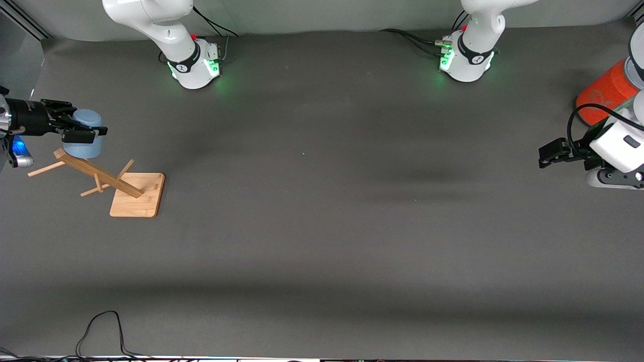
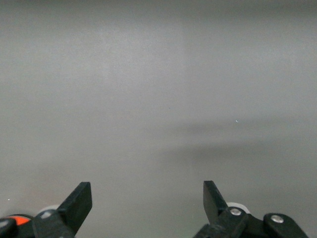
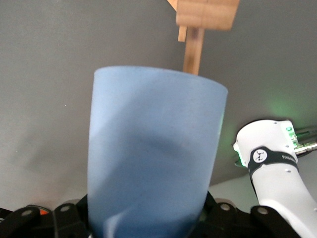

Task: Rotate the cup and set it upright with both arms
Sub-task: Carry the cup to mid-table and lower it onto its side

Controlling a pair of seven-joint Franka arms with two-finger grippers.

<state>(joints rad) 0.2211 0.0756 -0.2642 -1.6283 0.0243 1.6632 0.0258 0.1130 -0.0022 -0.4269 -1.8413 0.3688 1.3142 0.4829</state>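
Observation:
The pale-blue cup is held in the air at the right arm's end of the table, just over the top of a wooden peg rack. In the front view its narrower closed end points up. My right gripper points down at a slant and is shut on the cup. The cup fills the right wrist view, with the right gripper clamped round it. My left gripper waits open and empty over bare table at the left arm's end. The left wrist view shows the left gripper with its fingers wide apart over grey mat.
The rack stands on a square wooden base, with pegs sticking out from its post. A large orange cylinder stands at the left arm's end near that arm. A black cable loops at the table edge nearest the front camera.

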